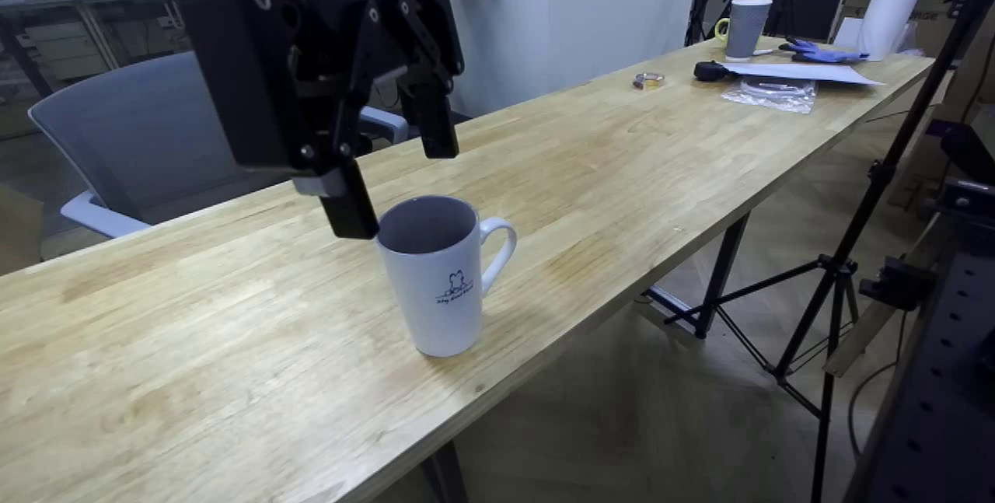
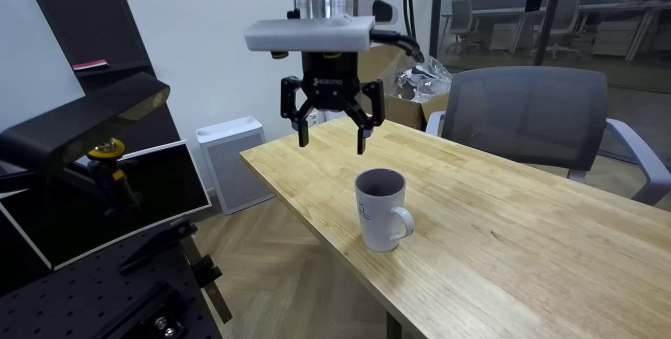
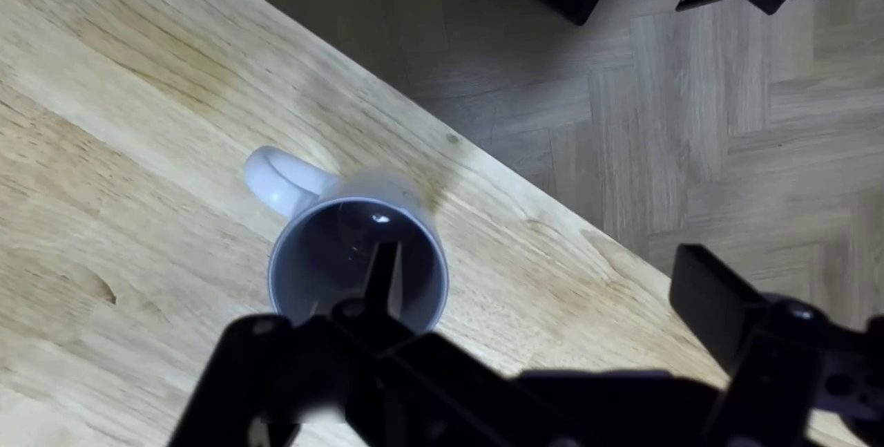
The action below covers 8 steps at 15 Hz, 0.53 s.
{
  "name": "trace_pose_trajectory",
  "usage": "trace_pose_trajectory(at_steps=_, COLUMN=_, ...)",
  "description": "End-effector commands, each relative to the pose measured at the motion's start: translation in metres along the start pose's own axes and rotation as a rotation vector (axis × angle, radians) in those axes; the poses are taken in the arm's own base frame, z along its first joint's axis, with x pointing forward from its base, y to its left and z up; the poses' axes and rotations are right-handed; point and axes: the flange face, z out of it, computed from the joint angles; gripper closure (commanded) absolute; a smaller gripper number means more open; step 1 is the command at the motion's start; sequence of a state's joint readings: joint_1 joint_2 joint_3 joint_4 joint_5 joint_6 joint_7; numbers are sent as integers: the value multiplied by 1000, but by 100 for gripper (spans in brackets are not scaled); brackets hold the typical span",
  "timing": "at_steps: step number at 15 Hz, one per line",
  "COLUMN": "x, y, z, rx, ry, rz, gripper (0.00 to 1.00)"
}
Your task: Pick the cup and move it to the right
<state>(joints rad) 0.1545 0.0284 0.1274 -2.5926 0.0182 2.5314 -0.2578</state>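
Note:
The cup (image 1: 437, 293), a white mug with a dark interior and a small logo, stands upright on the wooden table near its edge. It also shows in an exterior view (image 2: 376, 223) with its handle toward the camera's right. In the wrist view the cup (image 3: 331, 253) lies at the left finger, which hides part of its mouth. My gripper (image 1: 395, 183) is open, with nothing between its fingers. In an exterior view the gripper (image 2: 332, 142) hangs above the table, higher than the cup's rim and off to one side. The wrist view also shows the spread fingers (image 3: 537, 267).
The wooden table (image 1: 591, 153) runs long, with its edge close beside the cup. At its far end are a patterned cup (image 1: 748, 29), a white tumbler (image 1: 888, 25), blue gloves (image 1: 828, 54) and papers. A grey chair (image 2: 527, 119) stands by the table. A tripod (image 1: 839, 254) stands nearby.

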Motion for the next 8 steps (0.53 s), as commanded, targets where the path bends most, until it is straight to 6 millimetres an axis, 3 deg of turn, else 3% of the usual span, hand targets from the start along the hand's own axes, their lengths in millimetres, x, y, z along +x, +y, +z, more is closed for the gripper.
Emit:
trace_pose_trajectory(at_steps=1, x=2, y=6, z=17, rx=-1, ry=16, rz=-1, gripper=0)
trace_pose_trajectory(at_steps=8, x=7, y=19, z=50, rx=-21, ry=52, rz=3, gripper=0)
